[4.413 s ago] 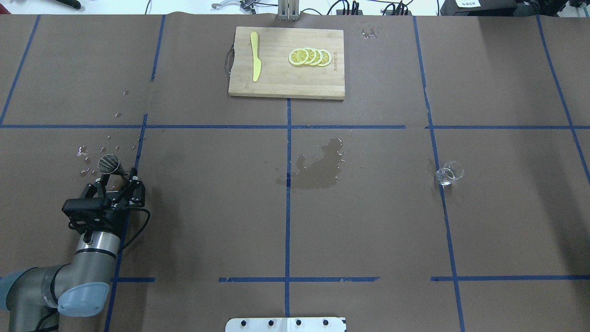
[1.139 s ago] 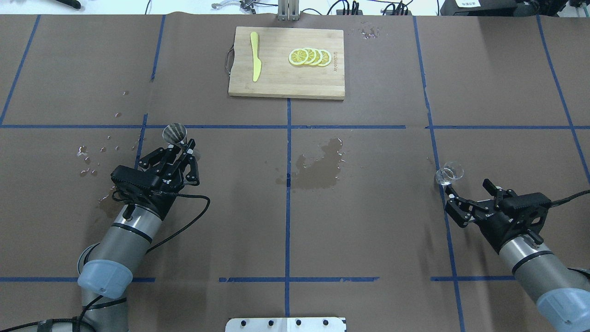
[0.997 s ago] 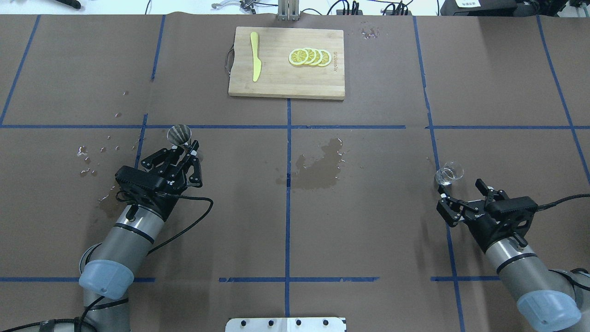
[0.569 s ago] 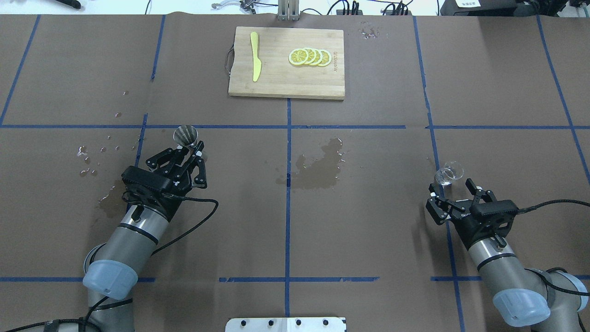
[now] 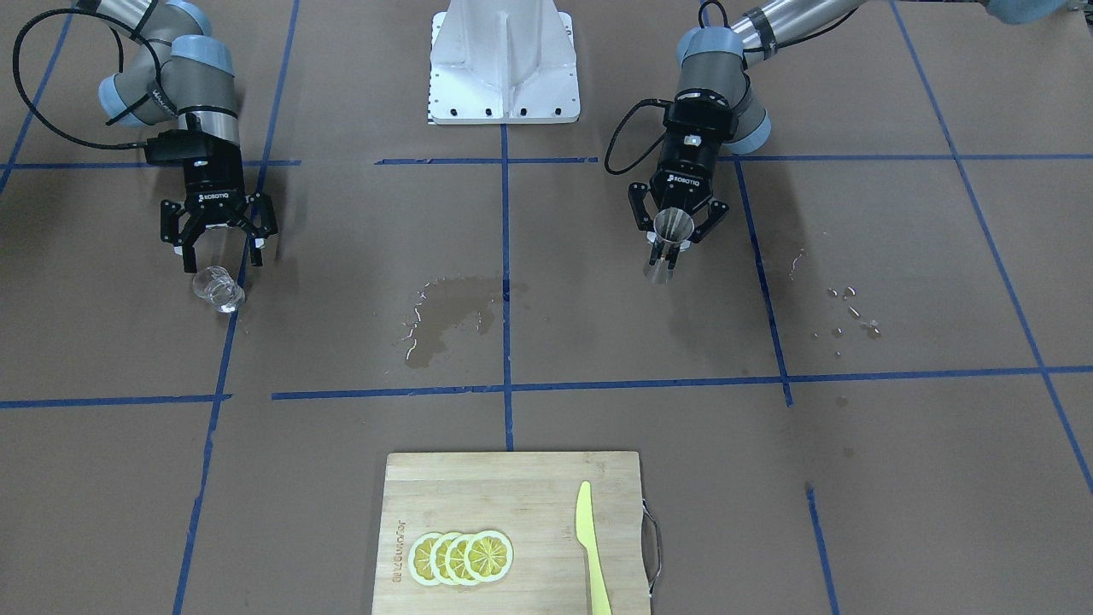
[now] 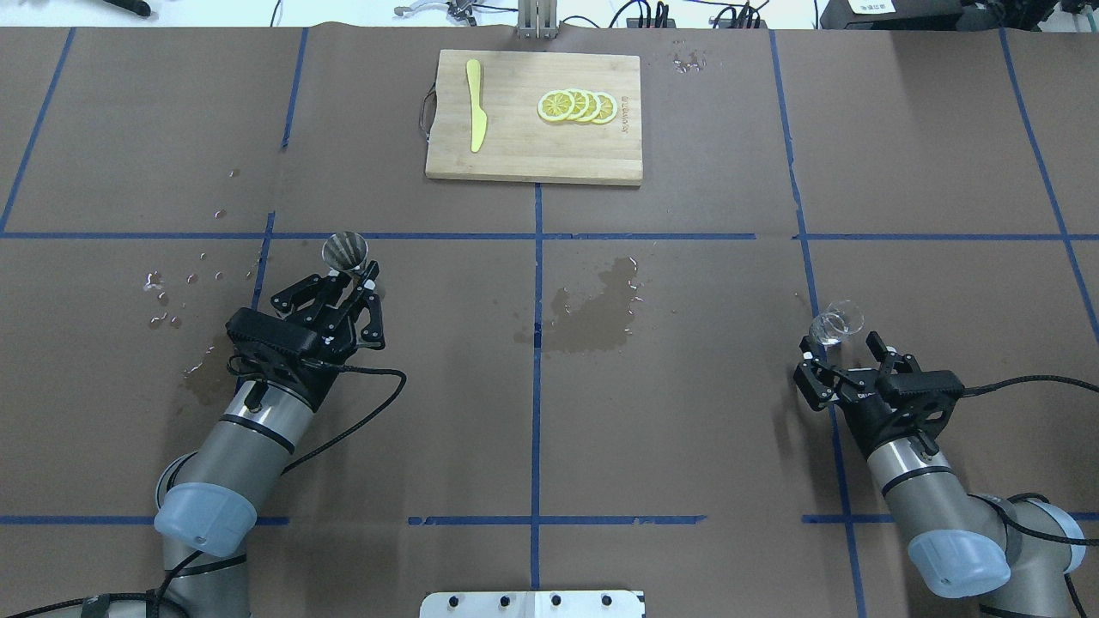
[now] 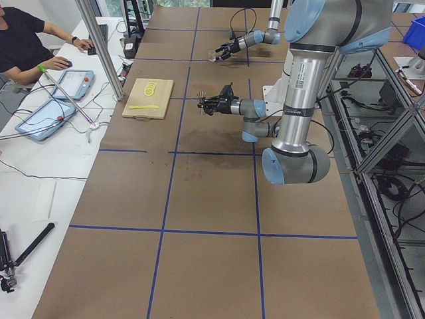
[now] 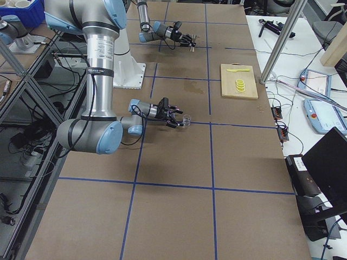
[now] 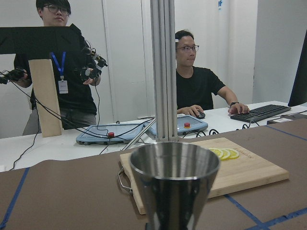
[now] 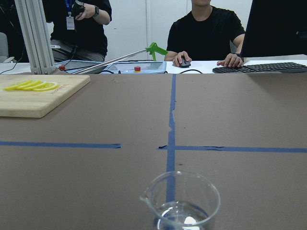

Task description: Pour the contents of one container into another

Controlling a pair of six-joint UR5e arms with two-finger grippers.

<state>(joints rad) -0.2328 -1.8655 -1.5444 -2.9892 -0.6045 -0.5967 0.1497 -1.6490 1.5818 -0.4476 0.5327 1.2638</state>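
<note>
My left gripper [image 6: 354, 281] is shut on a conical metal cup [image 6: 345, 251], held upright above the table left of centre; the cup shows at the lower centre of the left wrist view [image 9: 175, 184]. In the front view that gripper [image 5: 669, 248] grips the cup [image 5: 673, 225] around its middle. A small clear glass beaker [image 6: 837, 324] with a little clear liquid stands on the blue tape line at the right. My right gripper [image 6: 841, 345] is open just in front of it, fingertips short of the glass. The beaker [image 10: 181, 206] sits low and centred in the right wrist view.
A wooden cutting board [image 6: 515, 146] at the far centre carries lemon slices [image 6: 577, 106] and a yellow knife [image 6: 475, 103]. A wet patch [image 6: 592, 313] darkens the table's middle and droplets [image 6: 172, 292] lie at the left. Operators sit beyond the far edge.
The left arm carried the metal cup from the far left up and rightward, then held still. The right arm came into view and moved its open gripper up to the beaker.
</note>
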